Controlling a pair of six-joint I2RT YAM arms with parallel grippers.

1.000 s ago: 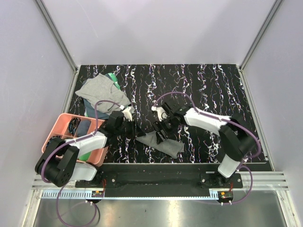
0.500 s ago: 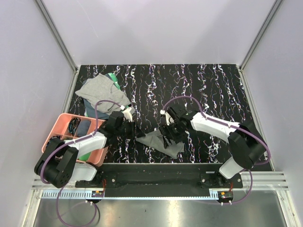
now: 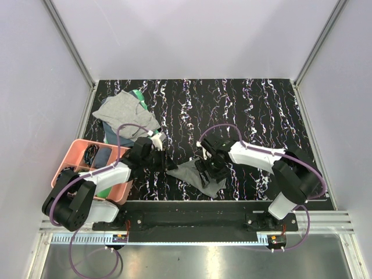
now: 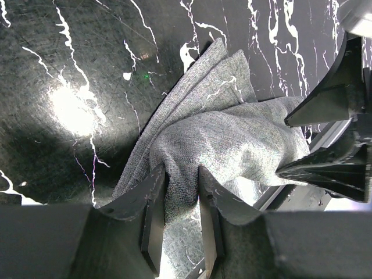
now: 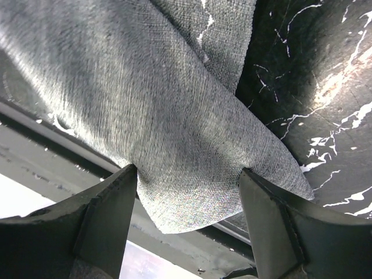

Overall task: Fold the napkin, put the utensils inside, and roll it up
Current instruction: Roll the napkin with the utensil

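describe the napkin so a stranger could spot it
On the black marbled table, look at the near middle. The napkin is the dark charcoal cloth pinched by the left end effector; the other cloth, far left, is paler.

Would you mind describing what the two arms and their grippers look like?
Both the left arm and right arm have white links between chunky black joints, each trailed by a looping purple cable. The left gripper and right gripper carry matte black, wedge-shaped fingers. No markings show.
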